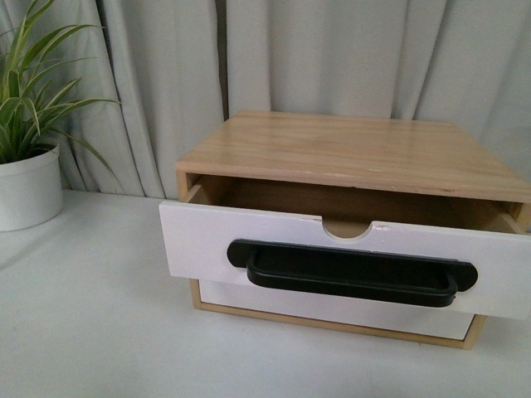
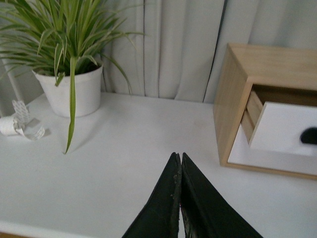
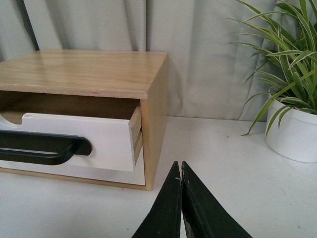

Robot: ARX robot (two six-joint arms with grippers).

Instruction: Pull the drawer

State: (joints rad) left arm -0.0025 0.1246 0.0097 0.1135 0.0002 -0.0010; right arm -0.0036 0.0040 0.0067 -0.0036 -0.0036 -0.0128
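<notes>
Left pincer (image 2: 180, 161) and right pincer (image 3: 180, 169), 2 matte black tapered fingers each

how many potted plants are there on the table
2: one potted plant left of the wooden cabinet, and another potted plant to the cabinet's right, seen only in the right wrist view. Others may be out of frame.
</notes>
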